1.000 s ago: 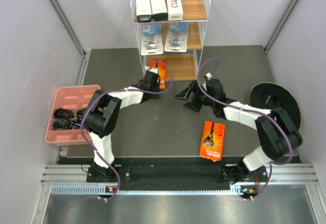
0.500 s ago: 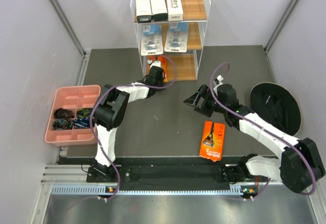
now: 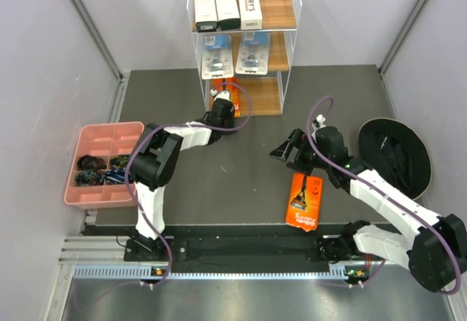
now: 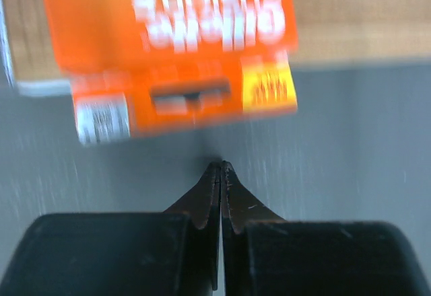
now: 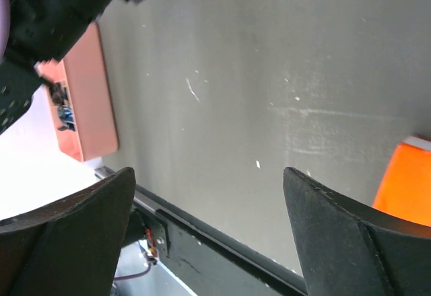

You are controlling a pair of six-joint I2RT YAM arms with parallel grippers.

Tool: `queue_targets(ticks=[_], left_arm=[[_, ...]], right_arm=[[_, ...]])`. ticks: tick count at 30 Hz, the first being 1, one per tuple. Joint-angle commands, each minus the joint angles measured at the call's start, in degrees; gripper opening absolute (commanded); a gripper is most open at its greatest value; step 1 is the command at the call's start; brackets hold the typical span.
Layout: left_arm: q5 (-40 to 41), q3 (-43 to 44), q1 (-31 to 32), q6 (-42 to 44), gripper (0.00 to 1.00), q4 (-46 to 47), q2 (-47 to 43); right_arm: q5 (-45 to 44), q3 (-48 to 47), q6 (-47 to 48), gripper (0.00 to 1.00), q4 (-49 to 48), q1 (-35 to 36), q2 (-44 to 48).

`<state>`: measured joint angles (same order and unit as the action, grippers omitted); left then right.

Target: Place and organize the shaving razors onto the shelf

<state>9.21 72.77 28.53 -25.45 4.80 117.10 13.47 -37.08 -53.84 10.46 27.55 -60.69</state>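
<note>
One orange card (image 3: 304,200) lies on the dark mat (image 3: 219,182), just beside the right gripper (image 3: 283,150), whose jaws are spread. Farther off, the left gripper (image 4: 221,169), pressed together, faces a second orange card (image 4: 175,47) on the bottom tier of the shelf (image 3: 281,7). Two blue blister packs (image 3: 217,62) and three white boxes (image 3: 227,6) sit above, between pale walls.

A dark grey table (image 3: 233,190) stands enclosed by plain pale walls (image 3: 51,58) on three sides, with a pink tray (image 3: 102,202) at its left edge, a black round disc (image 3: 398,146) at its right edge and a metal rail (image 3: 255,271) along its near edge.
</note>
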Motion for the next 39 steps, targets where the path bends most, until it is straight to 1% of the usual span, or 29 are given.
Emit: queue_targets(ticks=[1,3,4,6,7,9,10,11,12,13,14,16,17,18,20,21,22,25,28,32,33,39], left_arm=[[-2.71,-7.10,3.45,-1.88,0.13,-0.49,-8.36],[-3.84,-9.13,3.98,-3.11,0.21,-0.75,-10.65],[-4.55,-10.97,4.42,-3.63,0.27,-1.02,-12.84],[-6.65,-12.65,4.42,-4.95,0.32,-1.46,-15.22],[-7.10,-14.22,4.42,-5.31,0.37,-2.15,-17.67],[-7.89,-15.55,4.34,-5.92,0.43,-2.68,-20.23],[-8.24,-16.16,4.42,-6.10,0.45,-4.52,-22.59],[-8.59,-16.43,4.42,-6.62,0.51,-4.53,-23.83],[-8.95,-16.96,4.42,-6.71,0.53,-6.27,-25.15],[-11.21,-18.44,4.34,-7.24,0.55,-6.47,-27.95],[-11.93,-19.15,4.34,-7.59,0.62,-6.82,-29.37],[-13.77,-21.43,4.42,-8.12,0.70,-6.99,-33.40],[-15.35,-22.23,4.42,-8.38,0.80,-7.17,-34.64],[-16.06,-22.84,4.42,-8.56,0.86,-7.34,-35.88],[-16.94,-25.22,4.42,-9.26,0.93,-7.26,-39.30],[-17.38,-26.01,4.34,-9.53,0.98,-6.91,-40.36],[-17.73,-27.84,4.42,-10.14,0.99,-6.47,-42.63],[-19.40,-30.40,4.34,-11.19,0.99,-5.33,-45.54],[-21.51,-31.37,4.34,-12.25,0.99,-5.24,-46.61],[-24.41,-31.64,4.34,-12.95,0.99,-5.24,-46.09],[-24.85,-31.64,4.34,-13.30,0.99,-3.67,-45.39],[-30.21,-32.17,4.51,-15.68,0.95,-0.50,-42.40]], right_arm=[[-2.57,-3.35,3.04,0.90,4.91,-0.57,2.85],[-3.80,-3.87,4.01,0.92,7.38,-0.66,4.25],[-4.42,-3.96,4.18,0.93,8.34,-0.66,4.78],[-5.47,-4.23,4.97,0.95,10.54,-0.57,6.36],[-5.74,-4.40,5.06,0.96,11.07,-0.57,6.98],[-6.44,-4.67,5.76,0.98,13.26,-0.57,8.12],[-6.70,-4.67,5.94,0.99,13.88,-0.57,8.56],[-6.88,-4.75,6.21,0.99,14.76,-0.57,9.00],[-7.41,-4.76,6.56,0.99,16.33,-0.57,9.79],[-7.67,-4.76,6.65,0.99,17.13,-0.57,10.23],[-7.85,-4.76,6.73,0.99,17.84,-0.57,10.76],[-8.73,-4.84,7.00,0.99,20.72,-0.66,11.99],[-9.16,-4.93,7.17,0.99,21.79,-0.66,12.43],[-10.13,-4.76,7.35,0.99,22.93,-0.57,12.96],[-11.10,-4.41,7.18,0.99,25.92,-0.57,14.45],[-12.06,-4.06,6.74,0.99,26.80,-0.57,15.15],[-12.50,-3.70,6.47,0.99,28.20,-0.57,15.77],[-13.30,-2.39,4.98,0.99,30.40,-0.57,17.62],[-15.93,-1.33,3.66,0.99,33.21,-0.57,18.41],[-18.66,-0.01,1.29,0.99,36.47,-0.57,18.24],[-19.44,0.69,0.24,0.99,37.26,-0.66,17.89],[-19.36,4.72,-2.49,0.99,37.53,-0.57,16.39]])
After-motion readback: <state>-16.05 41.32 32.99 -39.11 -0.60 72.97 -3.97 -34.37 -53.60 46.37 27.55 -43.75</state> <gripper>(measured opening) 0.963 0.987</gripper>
